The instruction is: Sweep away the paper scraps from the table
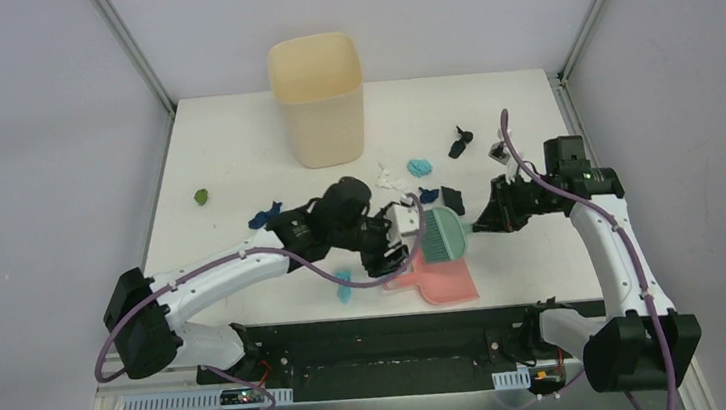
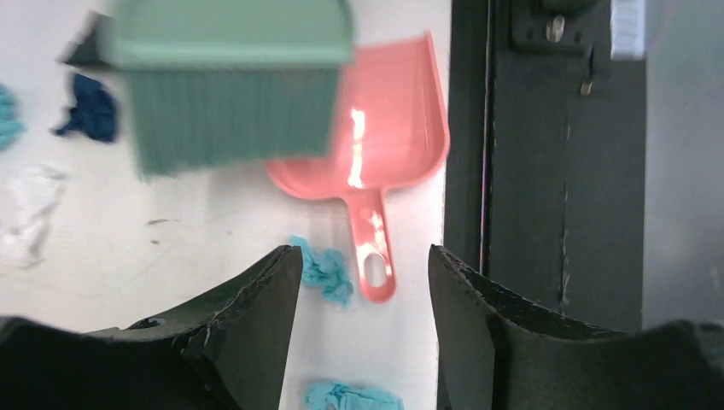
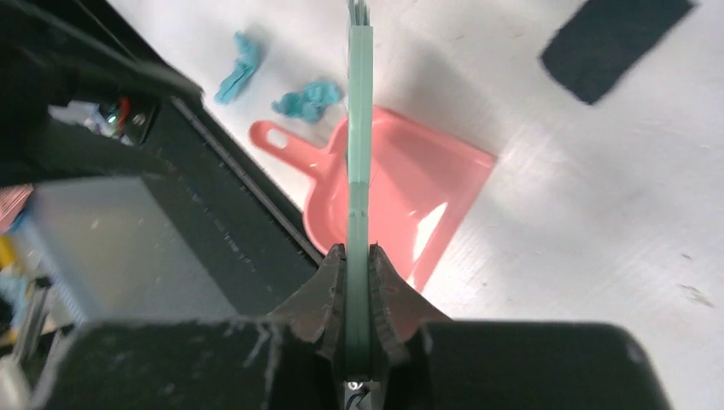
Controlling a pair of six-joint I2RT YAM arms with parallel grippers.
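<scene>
Bright even light, dustpan [image 2: 376, 128] glare, blurred brush [image 2: 230, 81]

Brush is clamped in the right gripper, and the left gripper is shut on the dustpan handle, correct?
No: the left gripper is open over the dustpan handle, not shut on it, as the left wrist view shows. The brush is clamped in the right gripper.

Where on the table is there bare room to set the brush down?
Bare: the far right corner, between the cream bin and the table edge, behind the black scrap; also the far left strip beside the bin. Crowded: centre, around the pink dustpan, brush and paper scraps.
</scene>
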